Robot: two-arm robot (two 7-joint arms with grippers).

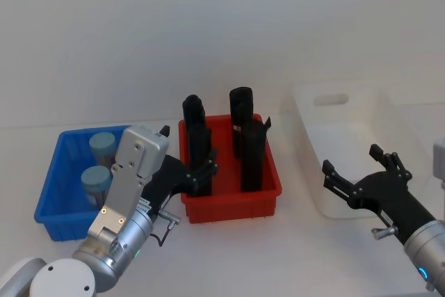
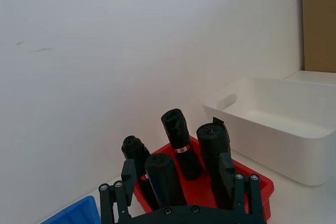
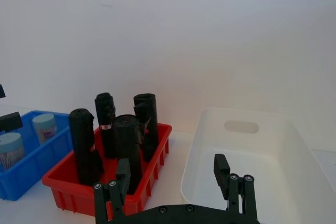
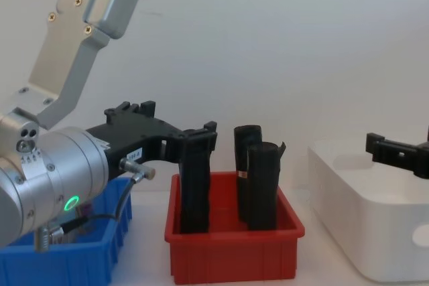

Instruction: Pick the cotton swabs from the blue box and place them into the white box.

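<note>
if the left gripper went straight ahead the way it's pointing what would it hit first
Most likely the nearest black roll standing in the red bin: the open left gripper points right at it. How close it already is to the roll is unclear.

Bright blue ribbed plastic bin (image 1: pixel 62 227): solid colour, vertical ribbing along the sides.
Clear cylindrical tubs (image 1: pixel 96 180): pale blue-grey lids, cream-white contents behind transparent walls.
Red rectangular plastic bin (image 1: pixel 229 210): uniform red.
Tall black rolls (image 1: pixel 241 106): plain black, one with a narrow white-and-red label (image 2: pixel 181 149).
Glossy white round-cornered plastic tub (image 1: pixel 361 99): unpatterned.
Counter (image 1: pixel 278 255) and wall (image 1: pixel 208 19): plain white.
Left hand (image 2: pixel 177 167), right hand (image 3: pixel 172 163): matte black.
Left arm casing (image 4: pixel 60 165): silver-grey, with a green indicator light (image 4: pixel 71 201).
</note>
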